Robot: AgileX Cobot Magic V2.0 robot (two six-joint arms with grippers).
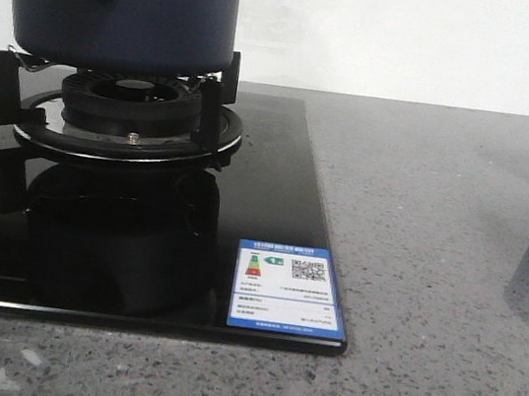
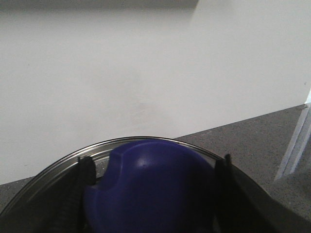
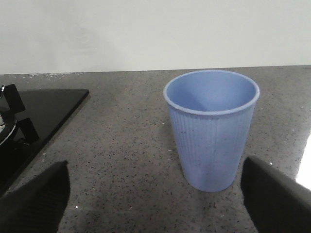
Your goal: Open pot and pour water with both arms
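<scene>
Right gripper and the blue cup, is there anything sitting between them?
Nothing. In the right wrist view, only bare speckled countertop lies between the open right gripper and the upright cup.

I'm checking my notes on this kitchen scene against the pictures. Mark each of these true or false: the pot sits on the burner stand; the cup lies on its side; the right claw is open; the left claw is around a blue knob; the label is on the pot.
1. The pot sits on the burner stand. True.
2. The cup lies on its side. False: it stands upright on the counter.
3. The right claw is open. True.
4. The left claw is around a blue knob. True.
5. The label is on the pot. False: it is on the black stove top.
</scene>
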